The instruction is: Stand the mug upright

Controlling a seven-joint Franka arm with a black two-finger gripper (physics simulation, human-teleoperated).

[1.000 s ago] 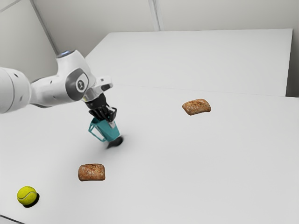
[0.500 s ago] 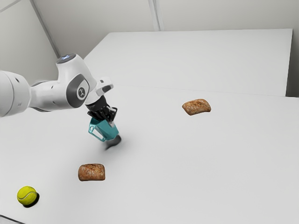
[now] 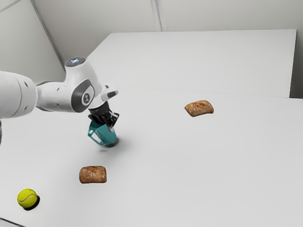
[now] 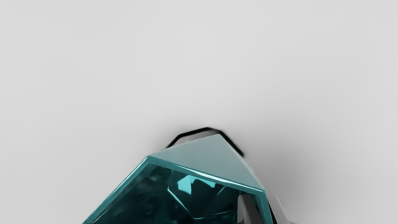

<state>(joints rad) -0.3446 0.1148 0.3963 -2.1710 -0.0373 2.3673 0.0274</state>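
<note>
In the exterior view my gripper (image 3: pixel 111 126) points down at the teal mug (image 3: pixel 107 135) and holds it by the rim. The mug's mouth faces up with a slight tilt, its handle toward the exterior view's left, and its base is close over a dark shadow; whether it touches the table cannot be told. Looking into the open mug (image 4: pixel 199 199) in the wrist view, I see its wall pinched by the gripper (image 4: pixel 264 207), one finger inside and one outside.
On the white table (image 3: pixel 203 161), one bread piece (image 3: pixel 93 174) lies nearer the camera than the mug and another bread piece (image 3: pixel 199 108) toward the exterior view's right. A tennis ball (image 3: pixel 27 198) rests at the lower left.
My hand has turned and come lower with the mug, which stands straighter than before. Its base and the dark shadow are closer together. The bread pieces and ball have stayed put.
</note>
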